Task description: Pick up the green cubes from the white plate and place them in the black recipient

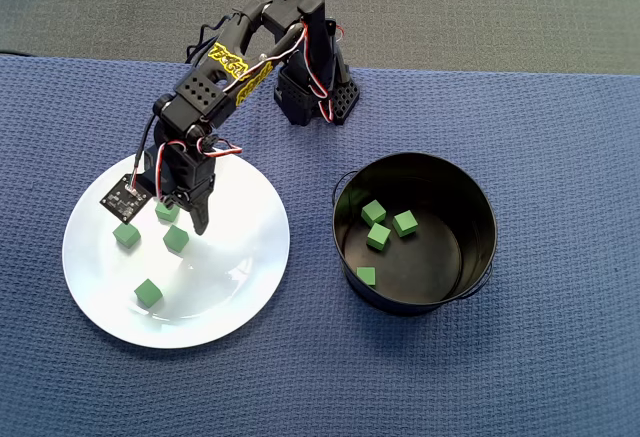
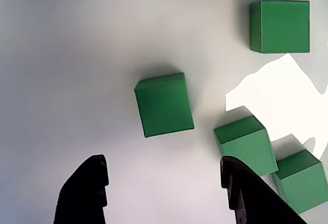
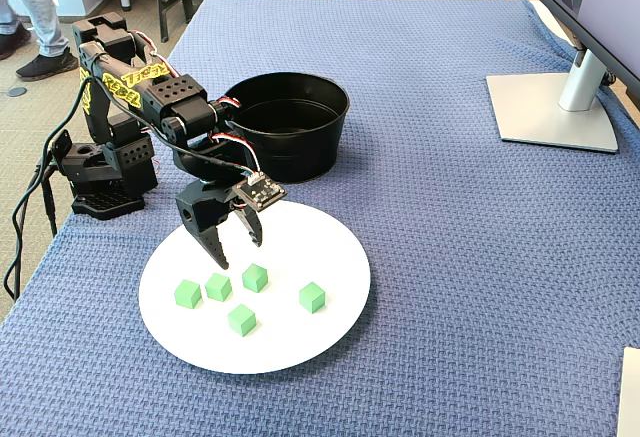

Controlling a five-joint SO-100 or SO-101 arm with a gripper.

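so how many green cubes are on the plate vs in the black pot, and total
green cubes on the white plate: 5
green cubes in the black pot: 4
total: 9

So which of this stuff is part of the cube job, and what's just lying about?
Job:
- small matte green cubes
- round white plate
- round black metal pot
- open gripper

Lying about:
- grey monitor stand
- blue woven table cover
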